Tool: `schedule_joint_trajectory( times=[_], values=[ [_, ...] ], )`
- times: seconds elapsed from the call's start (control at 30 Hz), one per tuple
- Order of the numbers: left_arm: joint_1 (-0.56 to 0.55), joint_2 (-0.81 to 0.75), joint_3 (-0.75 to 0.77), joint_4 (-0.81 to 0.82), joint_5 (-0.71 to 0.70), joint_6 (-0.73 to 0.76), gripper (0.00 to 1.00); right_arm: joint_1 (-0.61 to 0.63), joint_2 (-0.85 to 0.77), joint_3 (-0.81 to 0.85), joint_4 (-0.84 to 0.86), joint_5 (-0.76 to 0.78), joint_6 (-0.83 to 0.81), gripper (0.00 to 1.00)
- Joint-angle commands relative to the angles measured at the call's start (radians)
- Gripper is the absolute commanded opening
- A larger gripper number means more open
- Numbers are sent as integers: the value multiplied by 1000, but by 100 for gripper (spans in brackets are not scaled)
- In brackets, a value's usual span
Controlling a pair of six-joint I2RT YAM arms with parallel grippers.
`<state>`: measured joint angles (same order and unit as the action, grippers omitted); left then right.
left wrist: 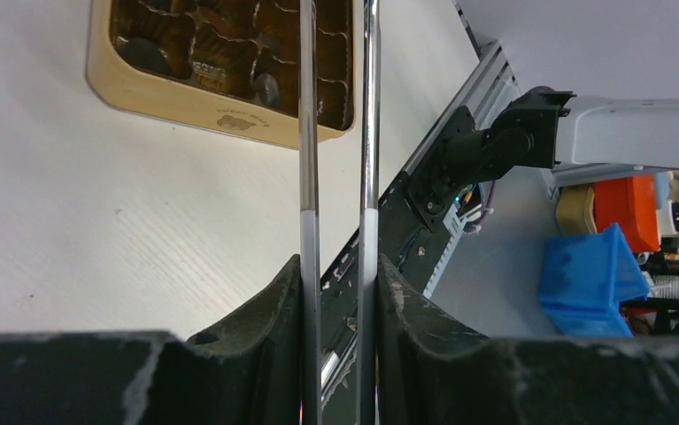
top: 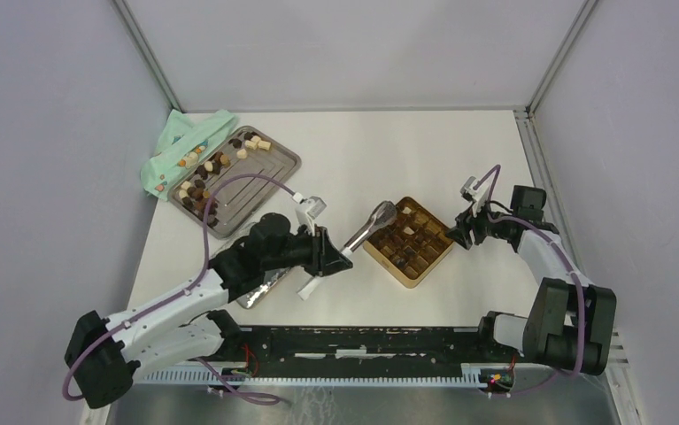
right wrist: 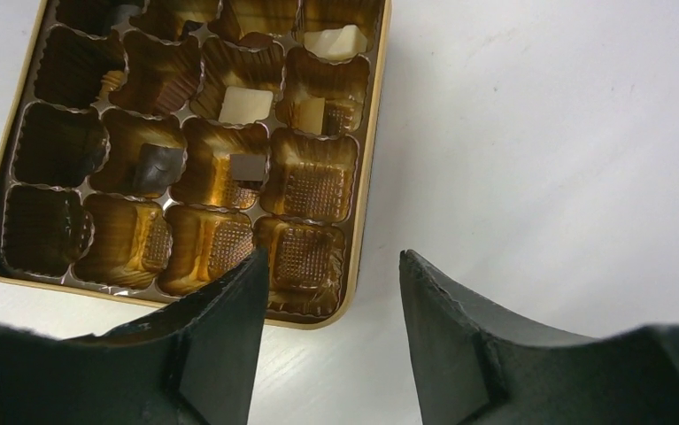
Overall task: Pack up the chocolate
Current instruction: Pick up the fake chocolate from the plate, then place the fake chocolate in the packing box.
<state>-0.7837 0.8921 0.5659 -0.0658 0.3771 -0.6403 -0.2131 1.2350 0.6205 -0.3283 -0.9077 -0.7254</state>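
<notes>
Right fingers (right wrist: 220,354) apart at tin (right wrist: 368,177) edge, chocolate (right wrist: 245,104) beyond.

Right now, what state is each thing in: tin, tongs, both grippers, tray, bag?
gold tin: open, some cups filled, many empty.
tongs: squeezed partway, tips over the tin.
left gripper: shut on the tongs.
right gripper: open, empty, at the tin's corner.
metal tray: holding loose chocolate pieces.
mint-green bag: crumpled, lying across the tray's edge.

arms (top: 169,312): white links, black joints | cables (top: 204,235): purple | gripper fingers (right wrist: 220,354): black
</notes>
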Motion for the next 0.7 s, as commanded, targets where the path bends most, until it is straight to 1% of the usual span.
schedule_joint_trajectory(
  times=[0.0, 0.2, 0.27, 0.37, 0.5, 0.67],
  values=[
    [-93, 98, 104, 109, -129, 26, 2, 11, 28, 43, 5, 26, 26, 60],
    [-184, 285, 219, 106, -196, 78, 2, 35, 78, 63, -28, 58, 11, 54],
    [-207, 336, 253, 93, -224, 91, 2, 46, 84, 65, -26, 78, 9, 54],
    [-228, 397, 289, 77, -255, 103, 2, 64, 93, 67, -26, 97, 9, 49],
    [-239, 433, 311, 53, -284, 109, 2, 95, 100, 70, -19, 132, 11, 46],
    [-241, 397, 299, 11, -318, 113, 2, 133, 107, 77, -16, 197, 9, 39]
  ],
)
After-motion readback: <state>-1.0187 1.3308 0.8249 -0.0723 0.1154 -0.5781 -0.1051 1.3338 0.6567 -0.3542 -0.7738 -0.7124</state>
